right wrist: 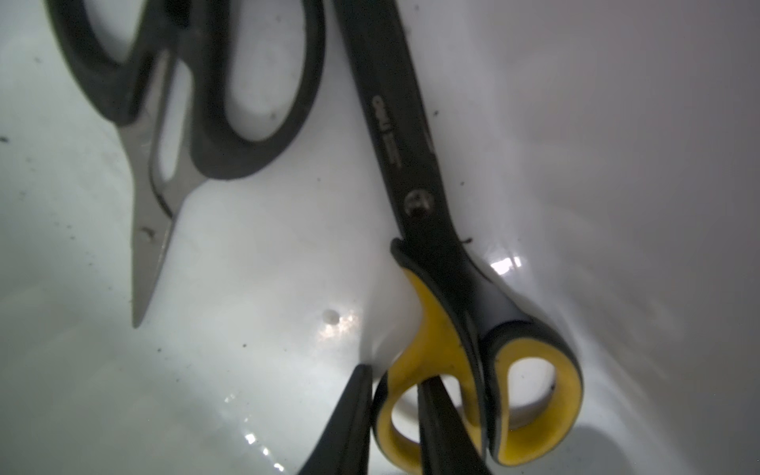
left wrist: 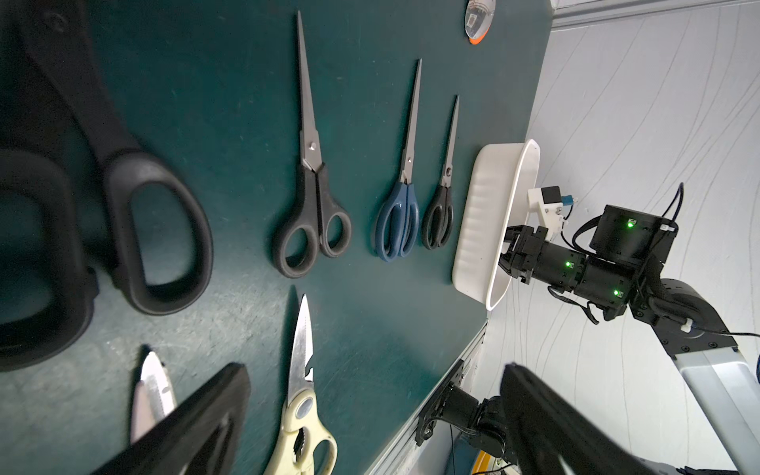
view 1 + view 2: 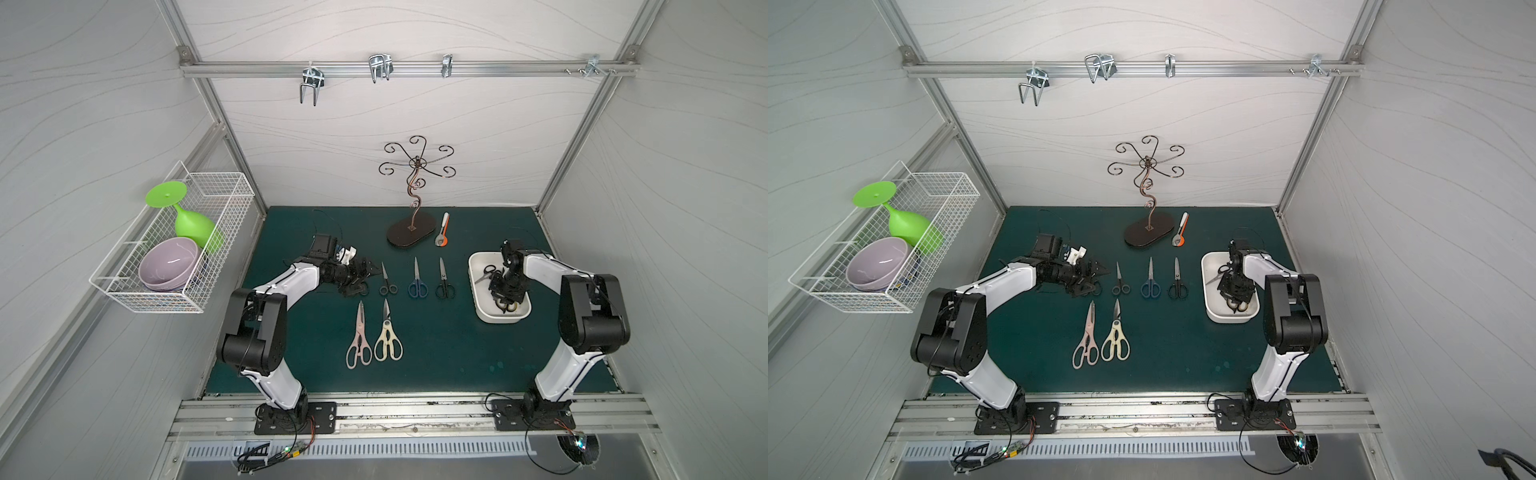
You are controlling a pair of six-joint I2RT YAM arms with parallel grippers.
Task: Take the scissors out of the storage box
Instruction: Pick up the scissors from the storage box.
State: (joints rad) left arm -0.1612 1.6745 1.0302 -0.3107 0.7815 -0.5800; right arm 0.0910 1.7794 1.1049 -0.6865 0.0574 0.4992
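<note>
Scissors: the yellow-and-black pair point(image 1: 436, 255) lay in the storage box point(image 1: 267, 320) against its wall; right gripper point(image 1: 395, 374) was nipped onto the rim of one yellow handle loop, one finger inside, one outside. Black-handled pair point(image 1: 214, 123) lay beside it in the box. Left gripper point(image 2: 376, 368) gaped wide, empty, over the mat point(image 2: 230, 82). Blade print read "deli"

I'm looking at a robotics lab test cell: bare aluminium-profile framing point(image 3: 409, 68) boxes in white wavy-lined wall panels point(image 3: 332, 124). Two white-and-black robot arms point(image 3: 286, 282) are bolted to a metal base rail point(image 3: 415, 409) trailing loose wiring point(image 3: 266, 455). Scissors point(image 3: 417, 282) lie in staged rows on a dark green mat surface point(image 3: 449, 353).
</note>
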